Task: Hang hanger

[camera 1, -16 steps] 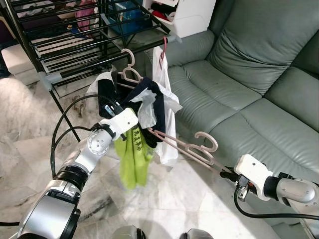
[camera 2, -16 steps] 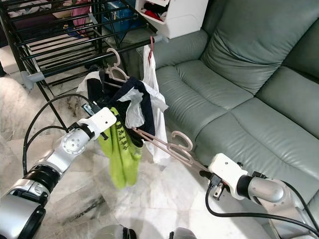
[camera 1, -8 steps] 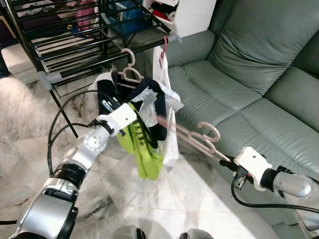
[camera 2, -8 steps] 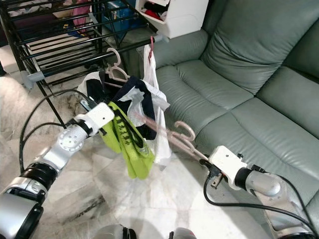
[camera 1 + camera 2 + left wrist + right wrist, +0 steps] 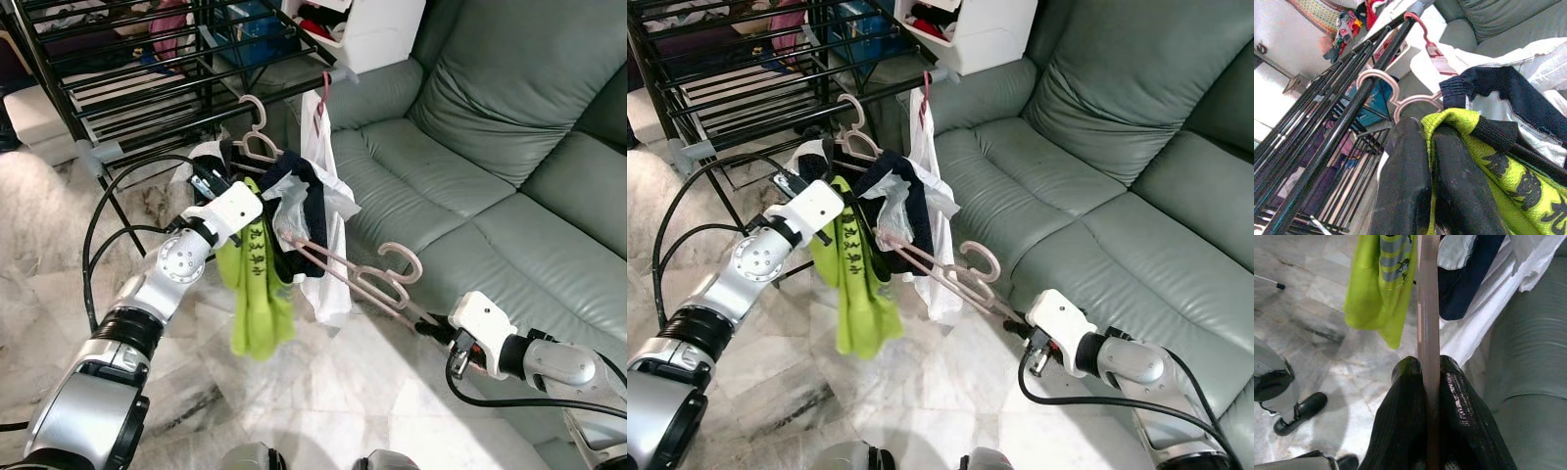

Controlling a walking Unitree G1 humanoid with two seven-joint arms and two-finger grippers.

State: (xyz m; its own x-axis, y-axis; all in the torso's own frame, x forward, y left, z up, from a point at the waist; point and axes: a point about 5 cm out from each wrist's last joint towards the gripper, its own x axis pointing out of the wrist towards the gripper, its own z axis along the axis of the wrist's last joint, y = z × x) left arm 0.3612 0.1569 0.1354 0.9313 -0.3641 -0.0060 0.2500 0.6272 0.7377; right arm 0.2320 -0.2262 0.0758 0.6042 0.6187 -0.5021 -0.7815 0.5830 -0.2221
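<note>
Standing on marble floor (image 5: 323, 401). Right gripper (image 5: 1426, 369) clamping pink hanger (image 5: 358, 279) end near sofa (image 5: 490, 196); left gripper (image 5: 1425, 147) pinching green garment (image 5: 257, 294) at the other end, below black rack (image 5: 176, 88).

Both head views looked forward and down from above, sharing the drying rack (image 5: 147, 88), the sofa (image 5: 470, 186) and the marble floor (image 5: 774, 411). The left wrist view sat close behind its fingers (image 5: 1410, 196), facing up along the rack's bars. The right wrist view looked close along its fingers (image 5: 1400, 431) toward the floor.
</note>
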